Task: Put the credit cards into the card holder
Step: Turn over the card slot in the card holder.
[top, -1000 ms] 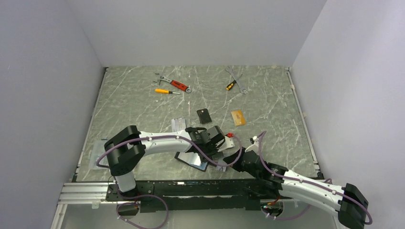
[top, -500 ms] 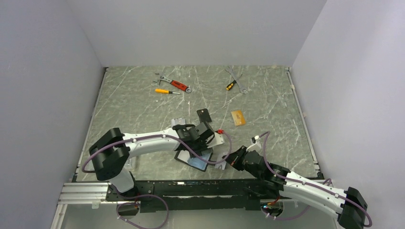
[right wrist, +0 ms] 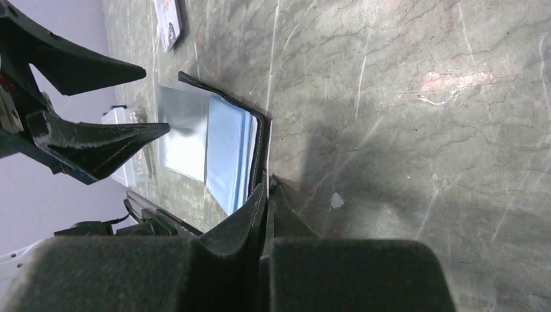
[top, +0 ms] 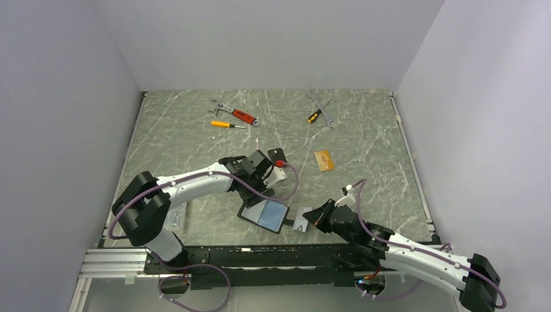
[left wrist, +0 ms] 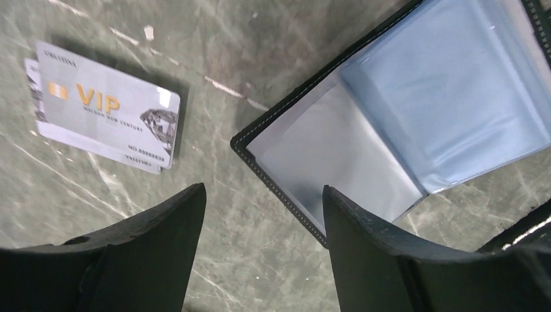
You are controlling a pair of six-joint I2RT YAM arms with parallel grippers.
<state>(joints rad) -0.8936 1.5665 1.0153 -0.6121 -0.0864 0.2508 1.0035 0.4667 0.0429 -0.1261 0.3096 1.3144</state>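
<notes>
Since the silver-grey cards [left wrist: 107,114] lie flat on the table [left wrist: 214,52] up and to the left of the left gripper [left wrist: 261,192], whose fingers stand wide apart and hold nothing, that arm is the nearer one for the pick. The two cards are stacked, slightly offset, and their long axis runs close to the line between the two fingers, so I judge the wrist must turn to close across the short width. Just right of the cards, not touching them, the card holder [left wrist: 403,123] lies open with its lining up. At its opposite edge the right gripper [right wrist: 266,195] has its fingers pressed together, tips on another silver-grey card beside the holder; whether they pinch it I cannot tell.
</notes>
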